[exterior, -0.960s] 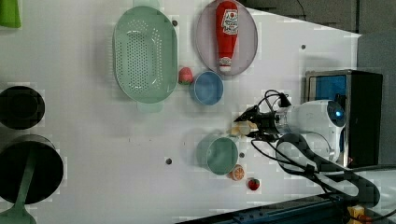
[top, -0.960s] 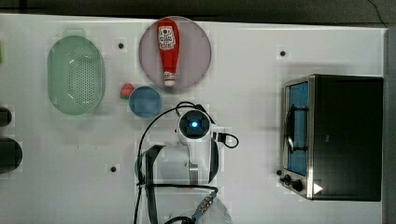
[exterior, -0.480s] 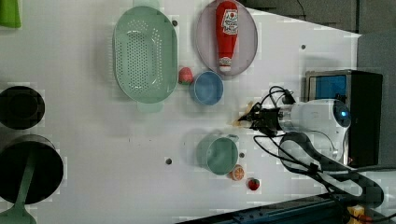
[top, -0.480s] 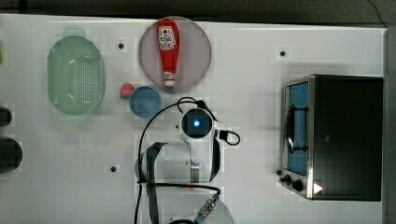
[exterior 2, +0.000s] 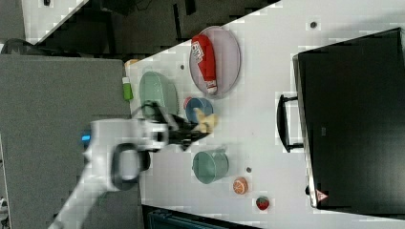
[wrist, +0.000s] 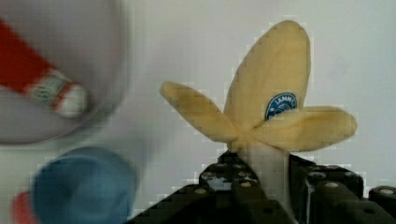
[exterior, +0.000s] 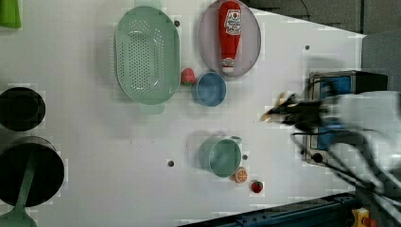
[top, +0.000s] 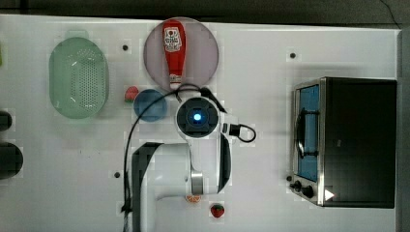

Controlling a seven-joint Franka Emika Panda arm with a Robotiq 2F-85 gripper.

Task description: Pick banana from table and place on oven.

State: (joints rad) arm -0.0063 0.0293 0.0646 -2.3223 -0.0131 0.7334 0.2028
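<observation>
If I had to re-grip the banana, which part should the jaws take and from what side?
Take the banana again by its pale stem end, where the gripper already pinches it. That end is narrow and roughly straight, while the peel flaps splay wide above it and would probably slip or fold. Come from the stem side, jaws across its narrow width.

**Layout on the table**

In the top view the oven (top: 358, 142) stands at the table's (top: 261, 63) right end, door facing the top view's left. A ketchup bottle (top: 173, 48) lies on a plate (top: 205, 53) near the far edge, with a colander (top: 78, 77) further to the top view's left. A bowl (top: 150, 104) sits just below the plate, a strawberry (top: 131, 94) touching its left side. In the left view a cup (exterior: 220, 156) lies below the bowl, an orange slice (exterior: 240, 175) and second strawberry (exterior: 257, 186) beside it.
</observation>
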